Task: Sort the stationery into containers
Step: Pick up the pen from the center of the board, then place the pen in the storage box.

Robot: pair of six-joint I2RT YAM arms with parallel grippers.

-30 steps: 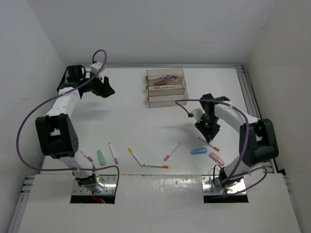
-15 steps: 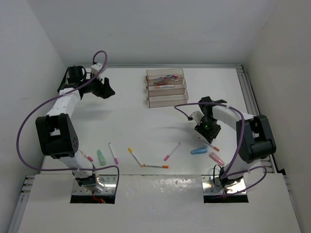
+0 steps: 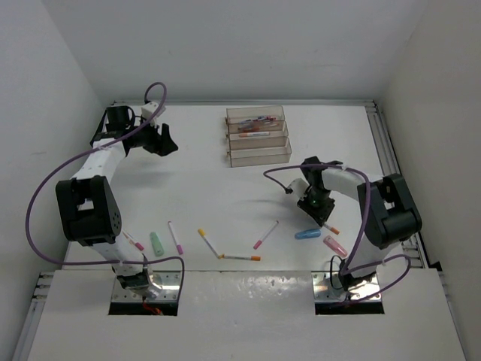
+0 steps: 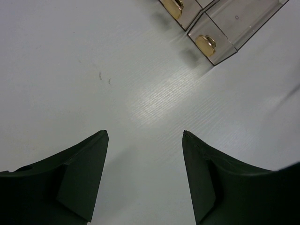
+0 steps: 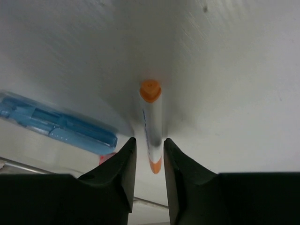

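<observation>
In the top view my right gripper (image 3: 322, 213) is down at the table over a white pen with orange ends (image 3: 331, 229). In the right wrist view its fingers (image 5: 149, 139) straddle that orange-capped pen (image 5: 151, 117), narrowly open, with a thin gap on one side. A stubby blue piece (image 3: 307, 233) (image 5: 61, 129) and a pink piece (image 3: 335, 245) lie beside it. The three clear trays (image 3: 258, 137) stand at the back, the far two holding pens. My left gripper (image 3: 167, 141) is open and empty at the back left; its wrist view (image 4: 145, 133) shows bare table and tray ends (image 4: 243, 23).
Loose items lie along the near side: a pink-tipped pen (image 3: 265, 235), a yellow-capped pen (image 3: 208, 242), an orange-tipped pen (image 3: 240, 257), a pink-capped pen (image 3: 174, 237), a green piece (image 3: 156, 243) and a pink-ended piece (image 3: 134, 241). A metal rail (image 3: 385, 143) runs along the right edge.
My right gripper has moved nearer and lower, down onto the orange-capped pen, with its arm folding in. The left arm has barely shifted.
</observation>
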